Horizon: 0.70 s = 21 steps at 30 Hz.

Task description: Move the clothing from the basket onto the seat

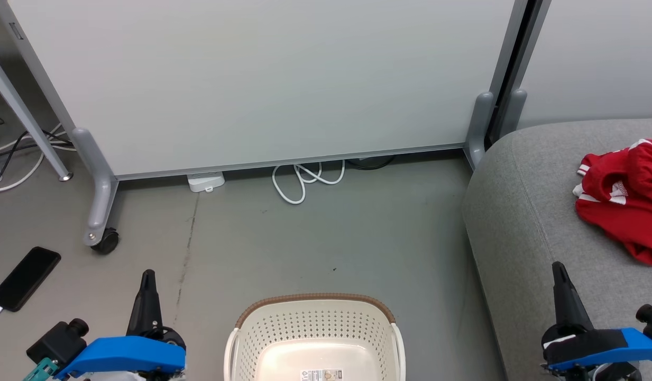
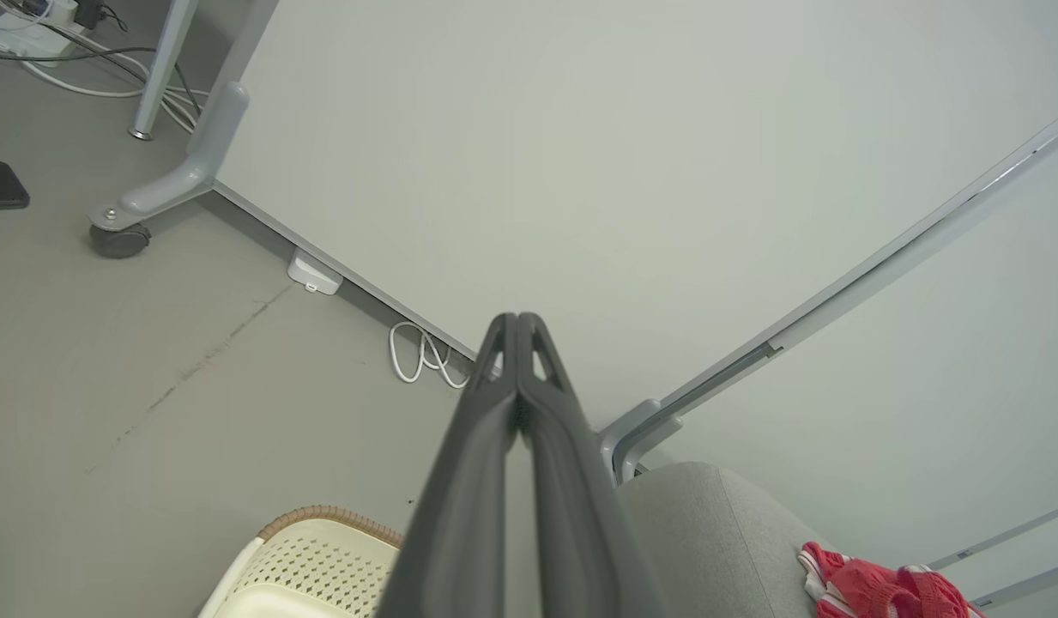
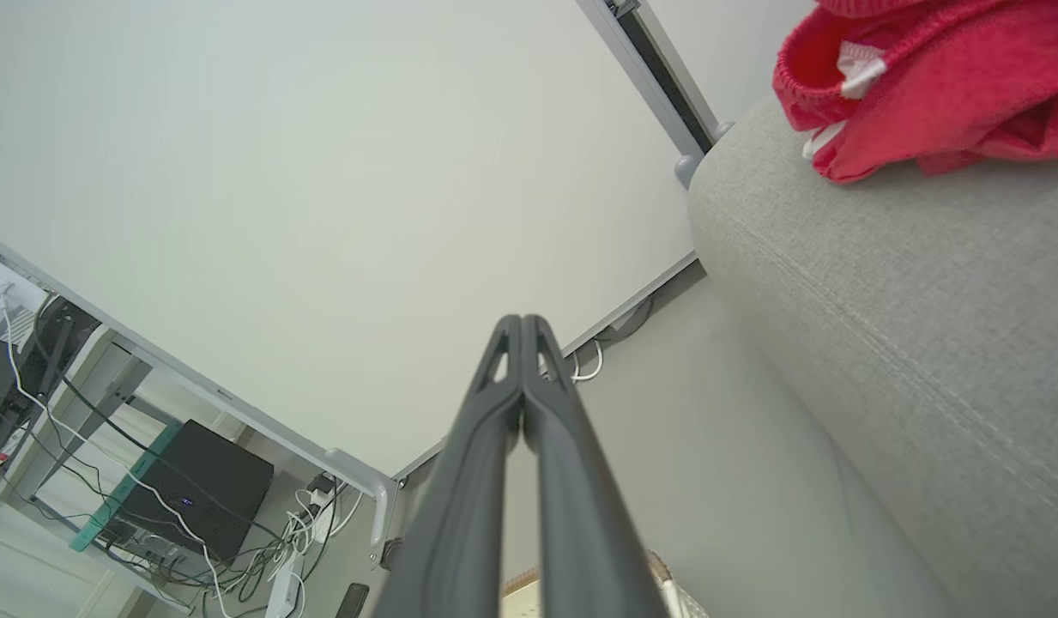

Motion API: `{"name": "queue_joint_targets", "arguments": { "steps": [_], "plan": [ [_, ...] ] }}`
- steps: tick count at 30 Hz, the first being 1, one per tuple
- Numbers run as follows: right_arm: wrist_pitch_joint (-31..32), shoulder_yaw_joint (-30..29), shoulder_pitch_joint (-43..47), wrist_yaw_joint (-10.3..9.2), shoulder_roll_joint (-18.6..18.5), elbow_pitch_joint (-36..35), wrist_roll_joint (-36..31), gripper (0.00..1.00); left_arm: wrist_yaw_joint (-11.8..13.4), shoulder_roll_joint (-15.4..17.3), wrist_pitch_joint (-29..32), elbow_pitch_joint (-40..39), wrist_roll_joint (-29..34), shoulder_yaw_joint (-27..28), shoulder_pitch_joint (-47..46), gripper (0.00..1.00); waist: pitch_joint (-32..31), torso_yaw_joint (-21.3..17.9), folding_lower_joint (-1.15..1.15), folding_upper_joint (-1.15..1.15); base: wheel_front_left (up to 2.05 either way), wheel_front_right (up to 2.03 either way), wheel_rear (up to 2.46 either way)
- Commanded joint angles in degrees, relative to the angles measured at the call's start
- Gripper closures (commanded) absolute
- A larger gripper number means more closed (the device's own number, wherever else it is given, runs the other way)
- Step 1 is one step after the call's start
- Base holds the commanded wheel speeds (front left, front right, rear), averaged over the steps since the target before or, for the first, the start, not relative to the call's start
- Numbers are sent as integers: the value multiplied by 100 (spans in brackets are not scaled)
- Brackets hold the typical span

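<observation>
At the lower left of the head view, we see our left gripper [image 1: 147,276] with its two dark fingers pressed together into one narrow point. It hangs above the grey floor [image 1: 357,233], just left of the basket [image 1: 315,298] and not touching it. Our right gripper [image 1: 559,269] sits at the lower right, and the right wrist view confirms that its fingers also meet tip to tip. It hovers over the front part of the seat [image 1: 521,222], and we cannot tell whether it touches the fabric. Between the two grippers, at the bottom edge, the cream basket stands on the floor, its brown braided rim towards the wall and its pale bottom and a printed label open to view. The clothing [image 1: 630,211] lies in a crumpled red heap with white trim on top of the grey seat, at the right edge of the view, beyond the right gripper and well apart from the basket. Further out, a black phone [image 1: 25,278] lies on the floor to the far left. A pale partition panel [image 1: 278,79] on a wheeled foot [image 1: 106,242] stands across the back, with a looped white cable [image 1: 304,185] at its base.
</observation>
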Motion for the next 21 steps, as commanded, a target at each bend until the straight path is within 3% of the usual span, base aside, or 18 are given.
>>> {"name": "queue_joint_targets", "arguments": {
  "steps": [1,21],
  "plan": [
    [47,-11,-179,2,-10,-93,218,100,-21,12,40,-89,-198,46,-184,100,1,-3,0,0,0,0,0],
    [398,-30,-254,3,4,-103,1576,100,-32,4,385,-121,-1492,195,-279,100,20,-44,0,0,0,0,0]
  ]
}}
